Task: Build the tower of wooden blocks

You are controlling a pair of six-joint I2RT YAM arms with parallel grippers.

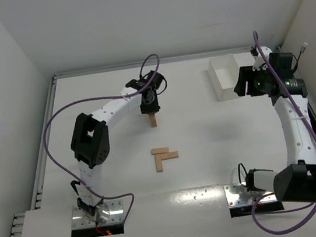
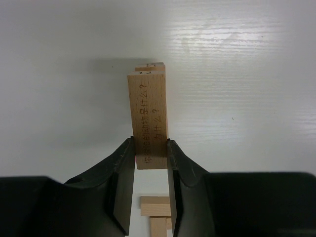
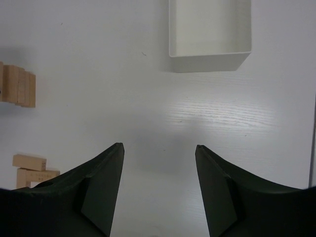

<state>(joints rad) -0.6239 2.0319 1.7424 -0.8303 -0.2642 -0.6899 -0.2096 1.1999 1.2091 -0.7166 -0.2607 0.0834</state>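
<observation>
My left gripper point(image 1: 150, 108) is shut on a wood block point(image 2: 147, 116) with printed characters, gripped at its near end point(image 2: 149, 148). It holds the block flat over the tower point(image 1: 153, 121), a small stack at the table's far middle. The tower's edges point(image 2: 150, 66) peek out past the held block's far end; I cannot tell if they touch. Three loose wood blocks point(image 1: 163, 156) lie in an L shape mid-table and also show between my left fingers point(image 2: 155, 211). My right gripper point(image 3: 159, 146) is open and empty, near the bin point(image 1: 240, 86). The right wrist view shows the tower point(image 3: 19, 90) and loose blocks point(image 3: 30, 168) at its left.
A white rectangular plastic bin point(image 1: 226, 76) stands at the far right and looks empty in the right wrist view point(image 3: 210, 59). White walls close in the table at the back and both sides. Purple cables loop over both arms.
</observation>
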